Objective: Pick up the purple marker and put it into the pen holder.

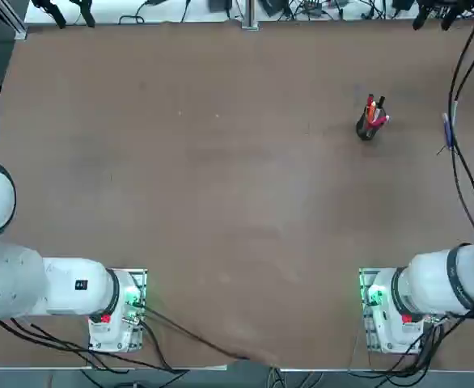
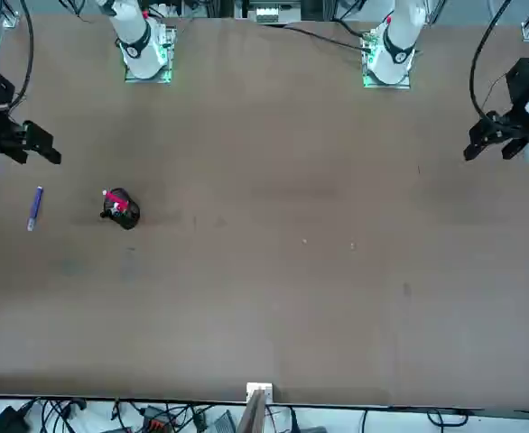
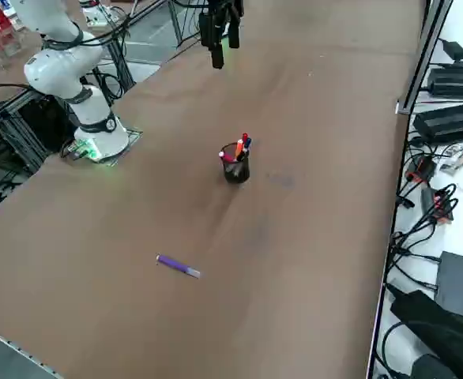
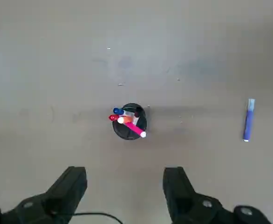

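The purple marker (image 4: 249, 120) lies flat on the brown table near its right-hand edge (image 1: 446, 129), a short way to the right of the pen holder (image 1: 367, 128). It also shows in the front view (image 2: 34, 207) and the right side view (image 3: 178, 266). The pen holder (image 4: 129, 122) is a small black cup with red, orange and pink pens in it (image 2: 125, 212) (image 3: 236, 170). My right gripper (image 4: 125, 173) hangs high above the table over the holder, open, with nothing between its fingers (image 3: 218, 39) (image 2: 39, 149). It touches neither object.
A black cable (image 1: 459, 162) from the right arm hangs across the marker's spot in the top view. Black boxes and cables (image 3: 453, 79) lie beyond the table's far edge. The right arm's base (image 3: 97, 142) stands at the near side.
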